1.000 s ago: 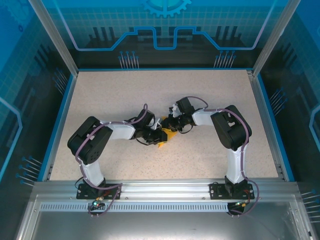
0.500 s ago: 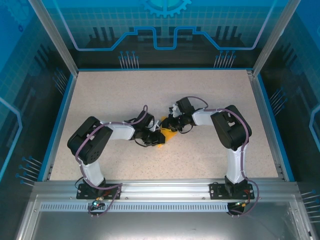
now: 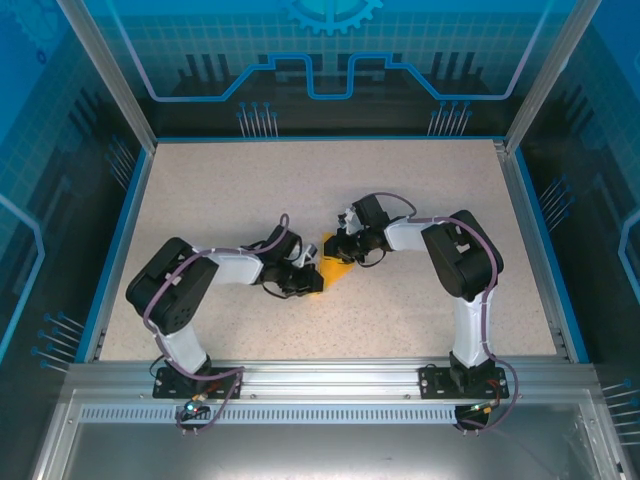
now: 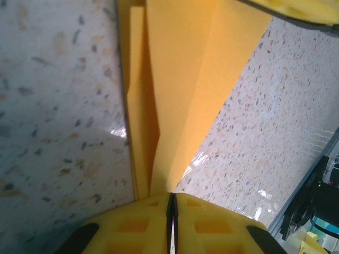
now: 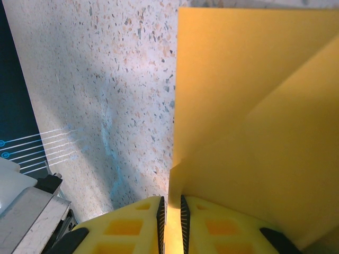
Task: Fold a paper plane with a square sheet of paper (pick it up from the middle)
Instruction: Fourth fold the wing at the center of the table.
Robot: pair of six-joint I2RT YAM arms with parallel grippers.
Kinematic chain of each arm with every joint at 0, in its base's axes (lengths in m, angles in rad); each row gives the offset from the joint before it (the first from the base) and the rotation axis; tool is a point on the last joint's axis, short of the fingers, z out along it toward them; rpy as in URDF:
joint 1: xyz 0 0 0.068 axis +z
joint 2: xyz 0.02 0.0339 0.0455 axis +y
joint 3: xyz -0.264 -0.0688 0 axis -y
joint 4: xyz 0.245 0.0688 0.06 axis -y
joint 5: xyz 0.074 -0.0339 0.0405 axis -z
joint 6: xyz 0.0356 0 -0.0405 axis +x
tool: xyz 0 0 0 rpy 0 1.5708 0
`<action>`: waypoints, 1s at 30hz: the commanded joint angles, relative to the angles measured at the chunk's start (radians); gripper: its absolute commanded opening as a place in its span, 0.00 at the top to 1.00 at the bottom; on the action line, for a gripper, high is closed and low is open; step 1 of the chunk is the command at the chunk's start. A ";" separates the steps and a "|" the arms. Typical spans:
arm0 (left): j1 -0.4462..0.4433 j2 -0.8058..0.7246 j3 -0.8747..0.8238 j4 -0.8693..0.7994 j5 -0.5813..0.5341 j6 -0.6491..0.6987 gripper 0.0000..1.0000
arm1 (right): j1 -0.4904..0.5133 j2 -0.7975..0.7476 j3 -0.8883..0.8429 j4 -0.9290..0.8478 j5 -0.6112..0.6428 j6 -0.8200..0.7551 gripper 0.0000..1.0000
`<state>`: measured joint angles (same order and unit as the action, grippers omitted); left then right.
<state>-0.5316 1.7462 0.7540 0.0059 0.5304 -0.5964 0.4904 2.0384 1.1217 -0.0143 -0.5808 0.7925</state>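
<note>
Paper (image 3: pixel 336 270): orange-yellow, partly folded, mid-table (image 3: pixel 250 190), between the arms.
Left gripper (image 4: pixel 170 200): pinched tight on its creased end.
Right gripper (image 5: pixel 170 203): slightly open at a layered edge.
Handling: likely best with even tension and edges aligned before pressing the crease; a skewed pull risks tearing.

Your speckled beige table (image 3: pixel 230 190) lies open beyond; black left arm (image 3: pixel 170 295), right arm (image 3: pixel 460 255) and folded orange-yellow paper (image 3: pixel 335 270) bar its middle.

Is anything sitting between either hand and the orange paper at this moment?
Nothing visible does. The left hand is shut directly on the paper at its narrow end, and the right hand is slightly open at another edge. The table lies beneath it.
</note>
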 commanded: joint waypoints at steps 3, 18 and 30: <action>0.020 -0.069 -0.071 -0.078 -0.011 -0.010 0.89 | 0.006 0.092 -0.041 -0.081 0.119 -0.021 0.81; 0.038 -0.049 0.086 0.043 0.052 -0.108 0.84 | 0.007 0.095 -0.035 -0.064 0.109 -0.003 0.80; 0.033 0.128 0.118 0.013 -0.019 -0.107 0.88 | 0.006 0.099 -0.032 -0.058 0.097 0.002 0.80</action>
<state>-0.5003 1.8538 0.8688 0.0650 0.5453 -0.7078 0.4900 2.0403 1.1213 -0.0074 -0.5869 0.8013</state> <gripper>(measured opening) 0.124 0.197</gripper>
